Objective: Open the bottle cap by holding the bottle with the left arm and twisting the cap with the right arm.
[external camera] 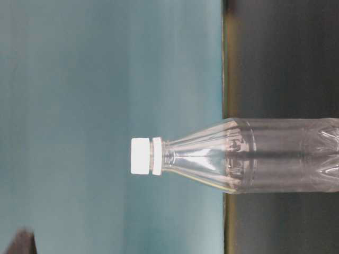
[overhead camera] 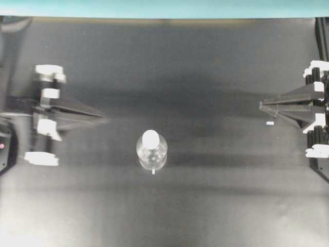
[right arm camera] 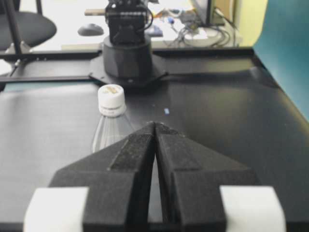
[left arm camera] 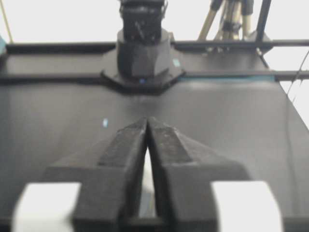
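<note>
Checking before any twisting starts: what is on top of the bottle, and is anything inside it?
A white cap sits on the clear bottle. The body looks empty, though its base is out of view.

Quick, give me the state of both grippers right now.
Left gripper: closed, holding nothing, apart from the bottle.
Right gripper: closed, holding nothing, clear of the bottle cap.

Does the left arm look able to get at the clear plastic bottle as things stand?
Probably yes: bare black tabletop lies between the left arm's gripper and the upright clear plastic bottle, though its jaws are shut and must open.
</note>
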